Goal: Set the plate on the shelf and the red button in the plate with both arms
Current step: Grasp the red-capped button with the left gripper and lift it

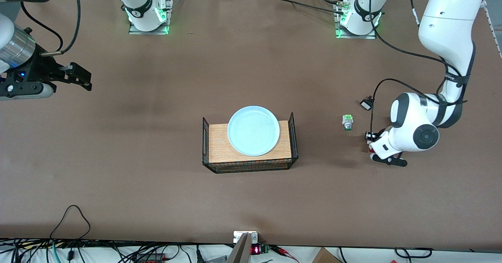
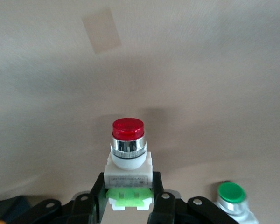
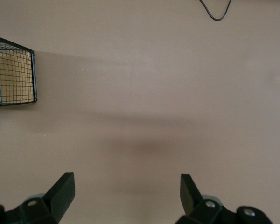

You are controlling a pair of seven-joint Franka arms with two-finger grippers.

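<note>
Nearest us, the plate (image 1: 253,130) sits in the wire basket (image 1: 250,166). Our left gripper (image 2: 129,199) clenches the red button (image 2: 128,156); our right gripper (image 3: 126,192) waits, fingers released.

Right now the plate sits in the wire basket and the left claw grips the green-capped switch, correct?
One slip: the left claw grips the red button, as the left wrist view shows. The plate does sit in the wire basket.

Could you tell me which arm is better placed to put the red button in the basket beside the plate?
Left: its end effector is shut on the red button. The right end effector is open, holding nothing, over bare table.
</note>
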